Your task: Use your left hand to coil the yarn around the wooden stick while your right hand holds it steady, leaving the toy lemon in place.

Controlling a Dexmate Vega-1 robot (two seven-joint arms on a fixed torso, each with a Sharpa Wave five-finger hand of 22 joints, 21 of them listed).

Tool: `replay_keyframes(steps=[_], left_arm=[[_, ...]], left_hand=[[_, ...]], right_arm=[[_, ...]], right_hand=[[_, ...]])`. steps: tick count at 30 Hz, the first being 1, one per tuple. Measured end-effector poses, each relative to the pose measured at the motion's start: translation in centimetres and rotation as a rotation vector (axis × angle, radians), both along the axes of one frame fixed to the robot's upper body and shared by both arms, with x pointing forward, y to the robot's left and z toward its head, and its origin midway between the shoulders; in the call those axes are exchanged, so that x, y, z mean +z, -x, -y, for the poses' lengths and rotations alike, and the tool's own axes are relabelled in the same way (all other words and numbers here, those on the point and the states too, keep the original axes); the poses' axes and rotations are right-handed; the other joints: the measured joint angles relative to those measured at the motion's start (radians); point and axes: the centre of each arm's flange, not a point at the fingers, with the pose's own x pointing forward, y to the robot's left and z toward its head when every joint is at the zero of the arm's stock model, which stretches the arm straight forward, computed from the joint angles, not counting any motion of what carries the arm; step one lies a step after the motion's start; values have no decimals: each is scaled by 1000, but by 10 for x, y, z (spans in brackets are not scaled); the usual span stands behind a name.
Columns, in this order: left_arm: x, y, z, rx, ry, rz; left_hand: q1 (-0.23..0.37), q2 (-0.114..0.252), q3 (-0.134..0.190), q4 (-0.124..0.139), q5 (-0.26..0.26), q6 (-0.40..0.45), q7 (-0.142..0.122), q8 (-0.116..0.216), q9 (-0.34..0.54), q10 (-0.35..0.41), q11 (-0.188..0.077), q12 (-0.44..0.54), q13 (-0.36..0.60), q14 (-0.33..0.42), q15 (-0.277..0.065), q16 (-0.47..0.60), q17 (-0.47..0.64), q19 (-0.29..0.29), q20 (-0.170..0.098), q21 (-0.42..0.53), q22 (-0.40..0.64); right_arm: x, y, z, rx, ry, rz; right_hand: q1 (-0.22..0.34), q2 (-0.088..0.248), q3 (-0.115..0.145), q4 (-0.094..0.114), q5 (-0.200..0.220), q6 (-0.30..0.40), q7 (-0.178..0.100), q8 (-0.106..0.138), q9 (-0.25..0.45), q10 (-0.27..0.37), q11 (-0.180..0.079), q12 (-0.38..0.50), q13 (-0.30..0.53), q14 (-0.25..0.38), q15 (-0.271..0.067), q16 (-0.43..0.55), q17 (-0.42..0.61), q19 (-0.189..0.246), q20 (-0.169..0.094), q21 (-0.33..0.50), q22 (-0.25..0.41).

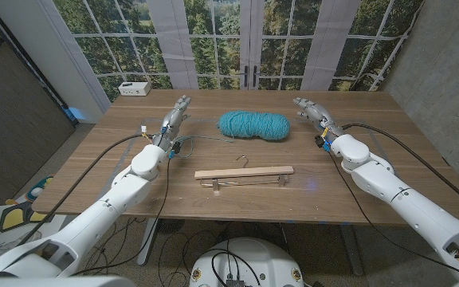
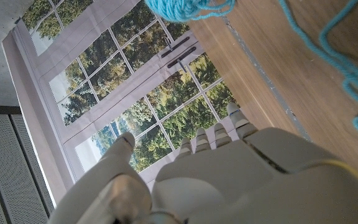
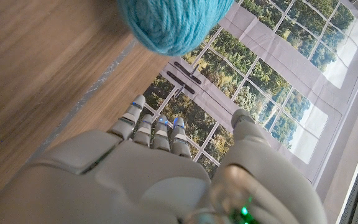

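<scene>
Wooden stick [image 1: 244, 172] in head view; wrist views catch yarn [image 1: 253, 125].

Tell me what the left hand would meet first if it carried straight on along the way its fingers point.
Probably nothing on the table: the left hand points toward the wooden table's far edge, passing left of the teal yarn skein. Beyond is the window backdrop; depth is unclear.

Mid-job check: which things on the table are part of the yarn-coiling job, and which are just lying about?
For the job:
teal yarn ball with loose strand
long flat wooden stick on its small supports
left hand, open
right hand, open

Lying about:
small white box at the table's far left corner
No toy lemon can be made out.
</scene>
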Motion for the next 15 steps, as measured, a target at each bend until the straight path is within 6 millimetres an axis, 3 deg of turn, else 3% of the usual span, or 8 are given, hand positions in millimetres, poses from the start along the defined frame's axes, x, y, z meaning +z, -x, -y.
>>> replay_keyframes(steps=[15], left_arm=[[1, 0, 0, 11, -27, 9]], left_hand=[[5, -5, 1, -8, -4, 12, -2, 0, 0, 6, 6, 0, 0, 7, -7, 0, 0, 4, 4, 0, 0]], right_arm=[[-5, 6, 0, -24, 28, 1]], right_hand=[[4, 4, 1, -8, 0, 5, -5, 0, 0, 0, 0, 0, 5, 0, 0, 0, 0, 4, -4, -8, 0]])
